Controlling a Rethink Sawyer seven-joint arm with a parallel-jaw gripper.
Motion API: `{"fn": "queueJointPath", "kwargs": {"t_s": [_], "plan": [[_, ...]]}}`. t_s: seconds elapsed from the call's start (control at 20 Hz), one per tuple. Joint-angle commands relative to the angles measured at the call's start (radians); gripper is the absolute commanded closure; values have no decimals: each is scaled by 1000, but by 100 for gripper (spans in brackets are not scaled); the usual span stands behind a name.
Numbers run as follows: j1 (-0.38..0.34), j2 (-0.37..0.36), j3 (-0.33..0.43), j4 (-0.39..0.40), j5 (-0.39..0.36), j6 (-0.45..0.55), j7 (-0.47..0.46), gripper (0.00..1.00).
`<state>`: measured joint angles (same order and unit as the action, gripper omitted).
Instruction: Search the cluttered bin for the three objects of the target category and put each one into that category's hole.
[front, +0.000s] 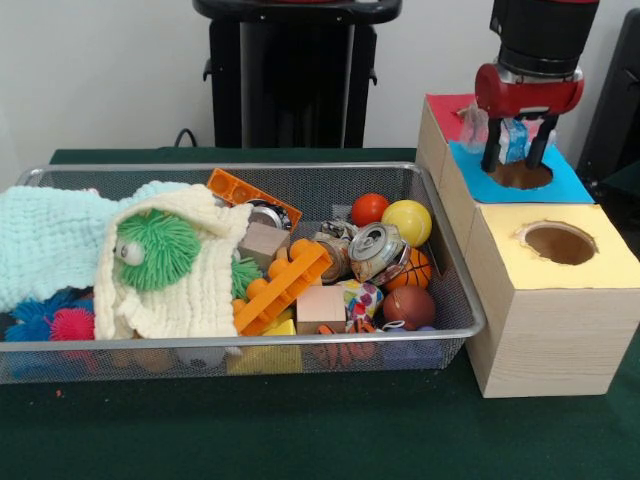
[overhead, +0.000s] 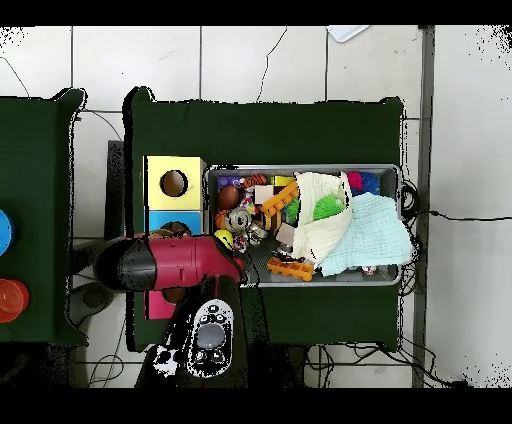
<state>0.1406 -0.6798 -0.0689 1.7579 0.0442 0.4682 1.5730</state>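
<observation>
Your gripper (front: 520, 160) hangs over the blue-topped hole (front: 520, 176) of the wooden box (front: 545, 320), beside the bin (front: 455, 290), and its dark fingers (front: 491, 152) are spread with something pale and glinting between them; it is too blurred to say whether that is one of the cans or whether the fingers actually press on it, so treat the grasp as uncertain. The clearest target left in the bin is the silver can (front: 376, 250), lying tilted on its side with its pull-tab top facing the camera, wedged among the basketball (front: 415, 268), the yellow ball (front: 407, 221) and the orange plastic piece (front: 285, 285). A second silver rim (front: 268, 213) peeks out just behind the cream cloth (front: 185, 290), partly covered. Expect these cans to be light, thin-walled and slick: they look empty, so they will likely dent under a hard squeeze and skate away if you nudge one end. Take hold across the round body near its middle, jaws straddling the cylinder, not on the rim or tab. Because the can leans on round balls, it may roll as you close, so come straight down and close gently. The cloths are soft and may hide the third one.
</observation>
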Motion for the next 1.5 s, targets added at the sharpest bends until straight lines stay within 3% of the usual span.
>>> {"fn": "queueJointPath", "kwargs": {"t_s": [0.05, 0.35, 0.75, 0.8, 1.25, 1.5], "plan": [[2, 45, -8, -19, 15, 99, 198, 0], [-15, -6, -12, -12, 13, 177, 168, 0], [-30, -34, 1, 5, 14, 203, 157, 0], [-31, -36, 2, 8, 16, 201, 159, 100], [-40, -25, 1, 8, 7, 185, 157, 100], [-38, -73, 0, 11, 10, 254, 146, 100]]}}
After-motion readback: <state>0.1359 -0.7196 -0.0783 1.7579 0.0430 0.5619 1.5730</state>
